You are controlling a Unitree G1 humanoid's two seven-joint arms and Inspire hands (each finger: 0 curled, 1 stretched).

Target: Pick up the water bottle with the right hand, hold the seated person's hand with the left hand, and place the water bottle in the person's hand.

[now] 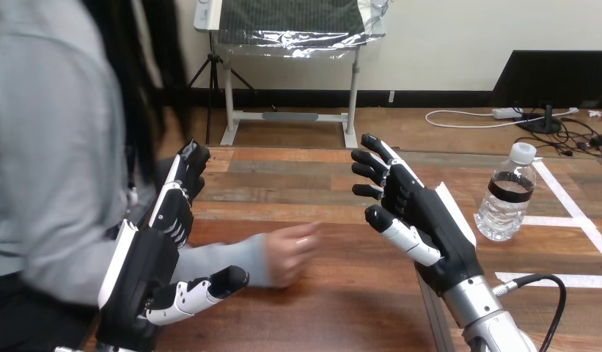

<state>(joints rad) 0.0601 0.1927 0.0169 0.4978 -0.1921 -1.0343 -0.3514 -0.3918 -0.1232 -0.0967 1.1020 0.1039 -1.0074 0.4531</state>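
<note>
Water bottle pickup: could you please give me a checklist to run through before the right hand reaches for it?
1. Water bottle upright, capped, standing on the table: ok.
2. Right hand open and holding nothing: ok.
3. Space between the right hand and the water bottle free of other things: ok, only bare table lies between them.
4. Left hand holding the person's hand: not ok; its fingers are straight and it stands beside the person's forearm, not round the hand.
5. Person's hand turned palm up to receive the bottle: cannot tell; it is moving over the table between the robot's hands.
</note>
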